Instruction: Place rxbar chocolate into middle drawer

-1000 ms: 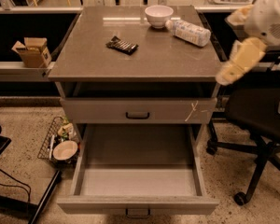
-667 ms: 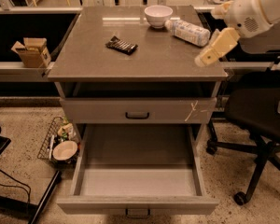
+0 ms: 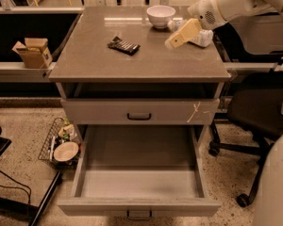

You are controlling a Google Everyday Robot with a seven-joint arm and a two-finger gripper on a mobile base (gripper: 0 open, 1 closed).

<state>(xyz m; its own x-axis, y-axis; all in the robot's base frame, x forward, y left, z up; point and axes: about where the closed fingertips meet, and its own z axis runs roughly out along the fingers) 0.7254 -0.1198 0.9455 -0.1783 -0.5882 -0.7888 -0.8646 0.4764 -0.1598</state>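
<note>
The rxbar chocolate (image 3: 123, 44), a flat dark bar with pale print, lies on the cabinet top left of centre. My gripper (image 3: 175, 40) hangs over the right part of the top, to the right of the bar and apart from it, in front of the white bottle (image 3: 202, 38). The middle drawer (image 3: 139, 205) is pulled out wide below, its pale inside empty. The drawer front with a pale scratch mark (image 3: 139, 111) above it is shut.
A white bowl (image 3: 161, 15) stands at the back of the top. A cardboard box (image 3: 33, 52) sits on the left ledge. A wire basket (image 3: 61, 145) with a bowl stands on the floor left of the drawer. An office chair (image 3: 259, 112) is at the right.
My arm has swung left from beside the cabinet's right edge to over the top, past the white bottle and closer to the bar. The bar and drawer have not moved.
</note>
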